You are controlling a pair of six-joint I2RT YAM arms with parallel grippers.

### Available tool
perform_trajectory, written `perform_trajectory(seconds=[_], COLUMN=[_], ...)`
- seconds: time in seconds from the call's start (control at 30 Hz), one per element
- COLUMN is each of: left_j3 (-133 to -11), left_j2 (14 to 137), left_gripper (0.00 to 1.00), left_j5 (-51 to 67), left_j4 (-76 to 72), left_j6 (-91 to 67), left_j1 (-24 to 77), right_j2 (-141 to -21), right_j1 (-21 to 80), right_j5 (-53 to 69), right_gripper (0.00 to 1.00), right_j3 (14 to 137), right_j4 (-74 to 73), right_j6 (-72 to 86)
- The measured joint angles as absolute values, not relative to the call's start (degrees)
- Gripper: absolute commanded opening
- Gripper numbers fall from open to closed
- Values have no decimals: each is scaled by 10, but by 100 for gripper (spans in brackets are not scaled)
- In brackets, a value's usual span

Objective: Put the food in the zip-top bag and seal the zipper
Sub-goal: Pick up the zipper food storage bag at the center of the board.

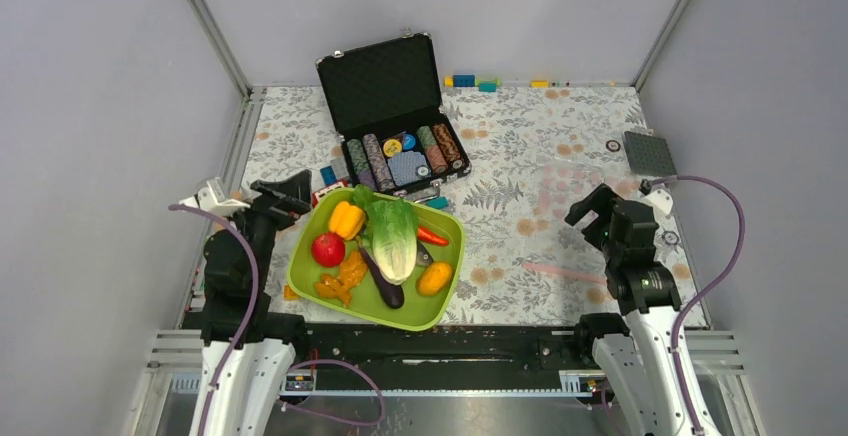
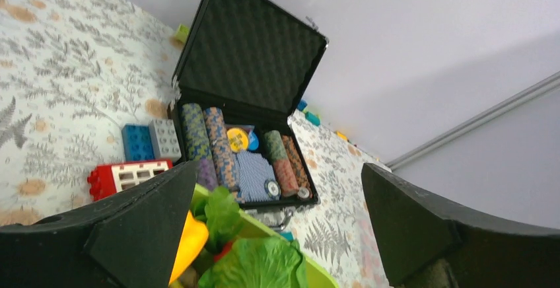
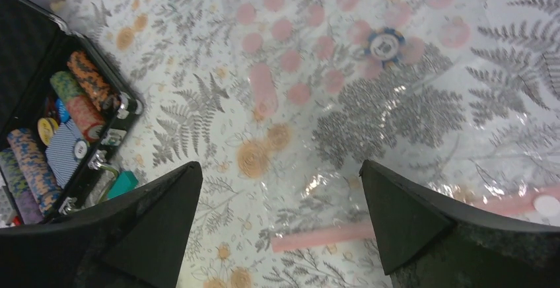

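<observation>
The food lies in a lime-green tray (image 1: pixel 300 274) between the arms: yellow pepper (image 1: pixel 347 220), red apple (image 1: pixel 328 249), green lettuce (image 1: pixel 392 226), purple eggplant (image 1: pixel 382 281), orange carrot (image 1: pixel 432 236) and orange fruit (image 1: pixel 435 278). The grey fish is mostly hidden under the lettuce. The clear zip-top bag (image 1: pixel 575 206) lies flat and empty on the table right of the tray, with its pink zipper (image 1: pixel 563 272) along the near edge. My left gripper (image 1: pixel 285 196) is open above the tray's far left corner. My right gripper (image 1: pixel 590 206) is open above the bag (image 3: pixel 370 103), beyond its zipper (image 3: pixel 330 236).
An open black case of poker chips (image 1: pixel 395 126) stands behind the tray. Toy bricks (image 1: pixel 328 174) lie left of the case and more (image 1: pixel 475 81) along the back wall. A grey square plate (image 1: pixel 650 153) sits at far right. A loose chip (image 3: pixel 385 45) lies at the bag.
</observation>
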State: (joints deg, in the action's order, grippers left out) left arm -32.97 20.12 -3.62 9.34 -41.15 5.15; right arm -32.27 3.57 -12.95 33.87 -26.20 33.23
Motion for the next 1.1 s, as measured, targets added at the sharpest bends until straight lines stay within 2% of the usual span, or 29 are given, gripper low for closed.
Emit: perform_trajectory(seconds=[0.33, 0.67, 1.1], left_j3=[-297, -286, -285], left_j2=[141, 171, 189], left_gripper=[99, 99, 99], left_j5=[8, 27, 10], left_j4=[182, 191, 211], left_j6=[-422, -427, -436], left_j1=[51, 51, 51], right_j2=[-303, -423, -587], right_j1=[36, 36, 36], right_j5=[-154, -143, -144], right_gripper=[98, 98, 98], right_j3=[339, 300, 289], right_j4=[-376, -402, -347], right_j6=[388, 472, 531])
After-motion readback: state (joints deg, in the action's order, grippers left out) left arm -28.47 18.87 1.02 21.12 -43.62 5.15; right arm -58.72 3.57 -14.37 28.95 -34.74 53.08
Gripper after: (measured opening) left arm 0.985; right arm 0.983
